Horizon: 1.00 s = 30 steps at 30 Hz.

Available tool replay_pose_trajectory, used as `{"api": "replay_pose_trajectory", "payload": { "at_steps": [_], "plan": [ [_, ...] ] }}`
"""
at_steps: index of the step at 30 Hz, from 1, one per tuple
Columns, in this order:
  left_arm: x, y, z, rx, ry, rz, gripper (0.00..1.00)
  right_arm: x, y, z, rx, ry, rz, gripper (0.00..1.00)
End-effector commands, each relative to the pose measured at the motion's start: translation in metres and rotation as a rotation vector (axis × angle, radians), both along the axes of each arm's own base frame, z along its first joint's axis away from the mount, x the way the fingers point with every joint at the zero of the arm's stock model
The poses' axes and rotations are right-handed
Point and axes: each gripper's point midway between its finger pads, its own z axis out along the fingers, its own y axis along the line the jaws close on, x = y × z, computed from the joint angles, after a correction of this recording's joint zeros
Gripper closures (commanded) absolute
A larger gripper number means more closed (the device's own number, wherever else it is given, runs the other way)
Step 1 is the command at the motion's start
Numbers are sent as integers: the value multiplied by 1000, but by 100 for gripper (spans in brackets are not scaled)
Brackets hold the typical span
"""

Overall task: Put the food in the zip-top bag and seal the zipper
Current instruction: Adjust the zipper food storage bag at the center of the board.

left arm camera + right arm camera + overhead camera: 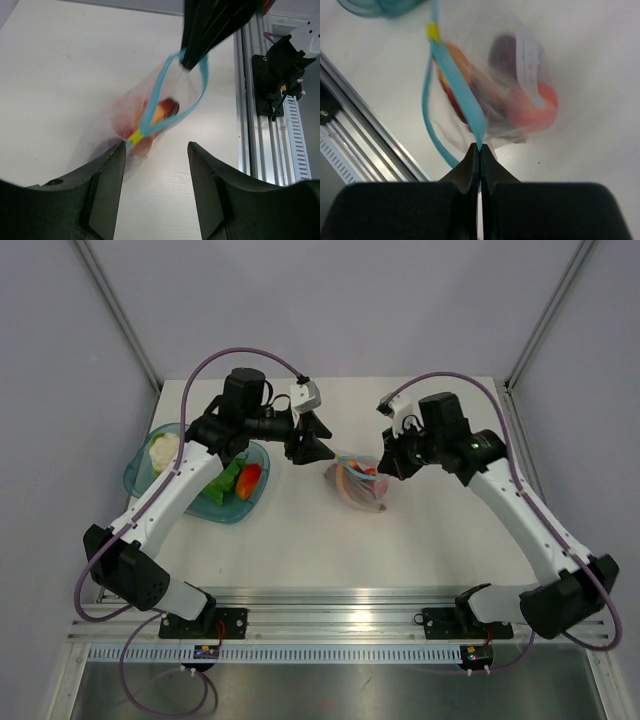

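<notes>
The right fingers are clenched flat together on the blue zipper, which is pinched at its end right at their tips. In the left wrist view, the same strip is seen clamped under the dark right fingers at the top of the picture. From that pinch the zipper is split into two bands that bow apart into a loop and are joined again at a yellow slider, so the mouth is left gaping over that stretch.

The clear bag hangs from the pinched zipper, and its lower part is in the air above the white bench, near the middle and between the two arms. Food is seen through the plastic: a red round piece, a dark purple piece and an orange piece, all bunched at the bottom of the bag.

The left fingers are spread apart with nothing held between them. They are poised over the slider end of the bag, just beside it on its left; whether it is touched cannot be told.

Further left on the bench, well apart from the bag, a teal bowl is seen under the left arm. A white piece, a green piece and a red-orange piece lie in it.
</notes>
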Motion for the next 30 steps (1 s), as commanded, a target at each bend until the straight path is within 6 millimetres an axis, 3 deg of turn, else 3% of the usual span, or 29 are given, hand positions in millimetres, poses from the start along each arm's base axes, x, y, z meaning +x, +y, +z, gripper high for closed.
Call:
{"api": "replay_pose_trajectory", "payload": {
  "at_steps": [1, 3, 4, 8, 10, 12, 17, 25, 30],
  "plan": [
    [-2, 4, 25, -28, -88, 18, 45, 20, 3, -72, -95, 133, -32, 100],
    [-5, 6, 31, -32, -100, 24, 44, 24, 5, -55, -108, 139, -20, 100],
    [-5, 7, 32, -30, -102, 28, 44, 29, 9, -25, -78, 76, -13, 100],
    [-8, 10, 42, -40, -138, 40, 44, 23, 12, 59, 40, -127, 23, 100],
    [-9, 12, 46, -44, -149, 44, 43, 16, 15, 82, 82, -168, 44, 100],
    [-9, 12, 44, -41, -144, 46, 43, 12, 17, 84, 90, -159, 62, 100],
    [-6, 9, 41, -39, -135, 40, 43, 20, 14, 36, -2, -48, 47, 100],
    [2, 6, 45, -38, -155, 42, 43, 11, 18, 76, 62, -146, 90, 100],
    [2, 2, 39, -30, -153, 4, 43, 5, 19, 70, 57, -118, 106, 100]
  ]
}}
